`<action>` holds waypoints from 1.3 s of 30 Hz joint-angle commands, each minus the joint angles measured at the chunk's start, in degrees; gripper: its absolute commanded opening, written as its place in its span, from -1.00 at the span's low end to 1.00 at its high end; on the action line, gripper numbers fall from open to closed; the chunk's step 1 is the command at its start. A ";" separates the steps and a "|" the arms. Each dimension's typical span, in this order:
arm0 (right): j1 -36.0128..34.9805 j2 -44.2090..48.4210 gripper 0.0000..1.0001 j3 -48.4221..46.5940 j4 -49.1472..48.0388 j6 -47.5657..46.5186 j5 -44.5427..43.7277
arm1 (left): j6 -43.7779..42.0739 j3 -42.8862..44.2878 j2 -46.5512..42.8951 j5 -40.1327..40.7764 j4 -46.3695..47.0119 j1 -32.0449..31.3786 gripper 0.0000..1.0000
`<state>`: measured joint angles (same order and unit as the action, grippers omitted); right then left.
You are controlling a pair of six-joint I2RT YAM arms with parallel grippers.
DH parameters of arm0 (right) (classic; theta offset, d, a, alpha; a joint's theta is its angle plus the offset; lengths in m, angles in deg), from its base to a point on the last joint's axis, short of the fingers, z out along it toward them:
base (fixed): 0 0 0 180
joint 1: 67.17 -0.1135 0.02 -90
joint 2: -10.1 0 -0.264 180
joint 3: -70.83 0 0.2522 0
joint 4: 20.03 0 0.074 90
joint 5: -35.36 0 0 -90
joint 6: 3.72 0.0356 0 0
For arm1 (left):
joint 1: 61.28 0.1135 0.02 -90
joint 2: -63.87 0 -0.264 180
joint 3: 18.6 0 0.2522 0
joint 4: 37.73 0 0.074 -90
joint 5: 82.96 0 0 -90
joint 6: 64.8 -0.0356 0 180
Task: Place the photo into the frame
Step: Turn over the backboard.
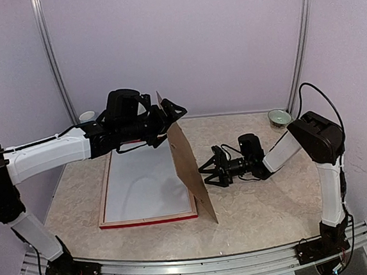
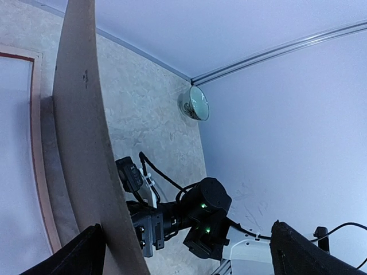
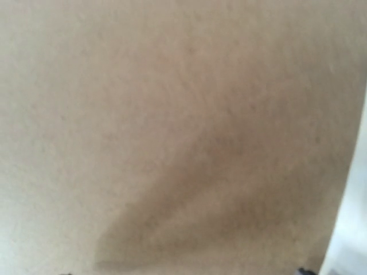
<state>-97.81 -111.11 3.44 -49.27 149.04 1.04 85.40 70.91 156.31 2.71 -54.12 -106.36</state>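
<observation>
The frame (image 1: 149,221) lies flat at the left middle of the table, red along its near edge and pale wood on its sides (image 2: 39,149). A white sheet (image 1: 146,186) fills it. The photo's picture side is hidden. A plain brown backing board (image 1: 189,169) stands on edge, tilted, just right of the frame. My left gripper (image 1: 168,121) is open and straddles the board's upper far corner; the board (image 2: 86,143) runs beside one finger (image 2: 86,255). My right gripper (image 1: 206,172) is open, with its fingertips close to the board's right face (image 3: 172,114), which fills the right wrist view.
A green bowl (image 1: 279,117) sits at the back right corner, also in the left wrist view (image 2: 196,103). A small white cup (image 1: 86,116) stands at the back left. Lilac walls with metal rails close in the table on three sides.
</observation>
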 commanded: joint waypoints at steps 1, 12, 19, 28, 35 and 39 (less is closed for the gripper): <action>-0.85 -1.48 0.66 -2.09 3.30 -3.35 -1.21 | -1.40 -2.40 -3.29 0.04 -0.55 0.50 0.98; -1.04 -2.28 0.67 -1.83 2.64 -3.30 -0.93 | -1.09 -9.61 -8.70 0.45 -0.98 1.13 0.70; -1.05 -2.09 0.67 -1.31 3.25 -3.96 -1.10 | -1.61 -12.06 -11.28 -0.17 -2.56 1.84 0.31; -1.07 -2.61 0.67 -1.03 3.80 -4.50 -1.18 | -0.94 -17.56 -15.18 -0.32 -3.09 3.39 -0.35; -1.10 -1.52 0.67 -1.15 7.51 -6.56 -2.76 | -0.45 -19.75 -17.14 -0.93 -4.23 4.42 -0.63; -1.10 0.24 0.68 -2.11 12.74 -10.18 -4.20 | -0.55 -20.86 -18.19 -0.76 -5.92 5.06 -0.77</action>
<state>-98.05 -111.75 1.63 -45.71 143.99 0.36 85.58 50.89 140.49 3.03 -60.59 -101.72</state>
